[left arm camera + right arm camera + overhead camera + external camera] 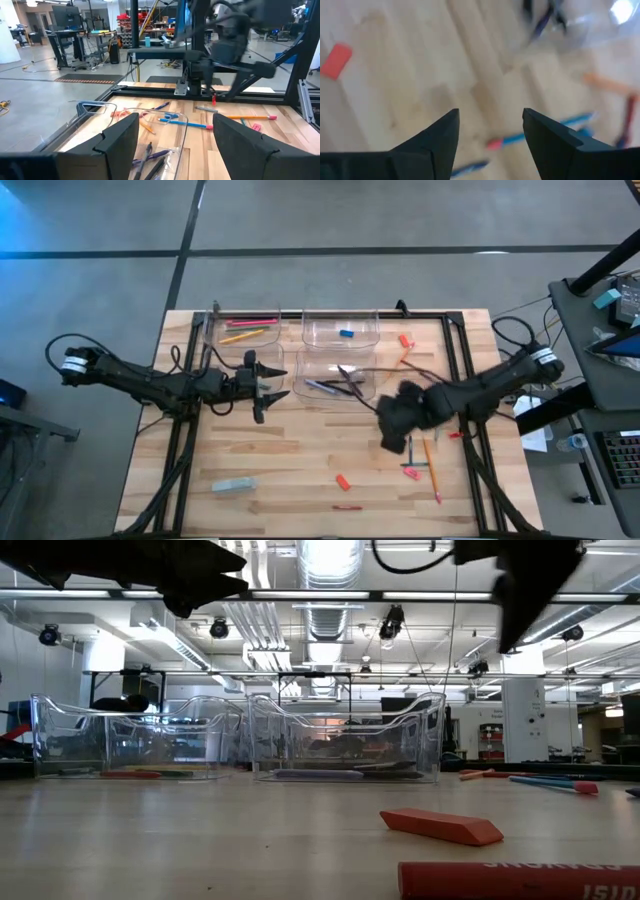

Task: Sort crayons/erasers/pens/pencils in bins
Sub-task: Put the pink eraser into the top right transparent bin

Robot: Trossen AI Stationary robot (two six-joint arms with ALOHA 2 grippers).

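Four clear bins stand at the table's far middle. The far-left bin (240,328) holds pencils, the far-right bin (340,330) a blue eraser, and the near-right bin (335,383) dark pens. My left gripper (273,385) hangs level and open beside the pen bin (160,155), with nothing between its fingers. My right gripper (398,435), blurred, points down over the bare wood right of the bins. It is open (490,125) and empty. Below it lie a blue pencil (545,131) and a red eraser (335,60).
Loose pieces lie on the wood: a red eraser (342,480), a red crayon (347,507), an orange pencil (430,465), a pink piece (410,472), an orange crayon (405,340) and a grey-blue block (232,485). A black frame (455,350) borders the table.
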